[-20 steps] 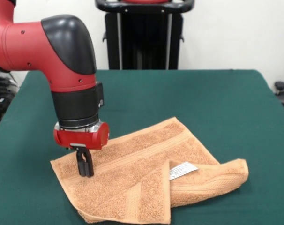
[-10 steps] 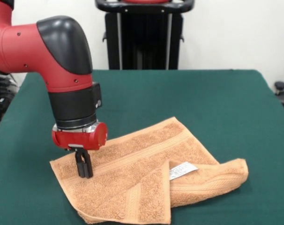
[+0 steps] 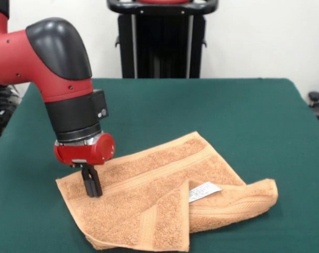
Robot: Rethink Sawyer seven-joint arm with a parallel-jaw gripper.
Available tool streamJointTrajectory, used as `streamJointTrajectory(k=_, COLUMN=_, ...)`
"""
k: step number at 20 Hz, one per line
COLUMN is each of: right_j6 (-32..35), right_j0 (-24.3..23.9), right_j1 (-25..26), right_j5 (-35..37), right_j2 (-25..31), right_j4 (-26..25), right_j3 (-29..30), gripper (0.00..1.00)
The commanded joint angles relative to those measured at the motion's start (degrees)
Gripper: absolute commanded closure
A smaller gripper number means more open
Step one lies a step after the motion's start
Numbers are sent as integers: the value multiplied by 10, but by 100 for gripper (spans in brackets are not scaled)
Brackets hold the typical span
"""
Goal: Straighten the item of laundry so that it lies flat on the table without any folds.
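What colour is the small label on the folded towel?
White with faint dark print, on the orange-tan terry towel; the small label shows in the front view.

The towel [image 3: 165, 197] lies on the table [image 3: 238, 110] toward its near edge, about midway across. Its near-right part is folded back over itself — the label [image 3: 204, 192] sits on that fold. The gripper [image 3: 92, 191] stands on the towel's left corner — the pedestal [image 3: 162, 39] behind the table.

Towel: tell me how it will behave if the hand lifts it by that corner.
The towel probably goes floppy and drapes; it already lies folded over itself. Its looped pile should grip, not slip. The hand, fingers together at the corner, likely drags the rest across the table.
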Motion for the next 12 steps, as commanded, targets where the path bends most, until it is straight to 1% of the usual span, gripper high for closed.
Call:
streamJointTrajectory(k=1, right_j6=-100, right_j0=-24, right_j1=42, right_j5=54, right_j2=-52, right_j4=-75, right_j3=77, gripper=100)
streamJointTrajectory(k=6, right_j6=-92, right_j0=-29, right_j1=24, right_j5=54, right_j2=-53, right_j4=-74, right_j3=95, gripper=100)
streamJointTrajectory(k=10, right_j6=-85, right_j0=-32, right_j1=-25, right_j5=75, right_j2=-52, right_j4=-61, right_j3=129, gripper=100)
streamJointTrajectory(k=12, right_j6=-87, right_j0=-37, right_j1=-33, right_j5=83, right_j2=-48, right_j4=-58, right_j3=136, gripper=100)
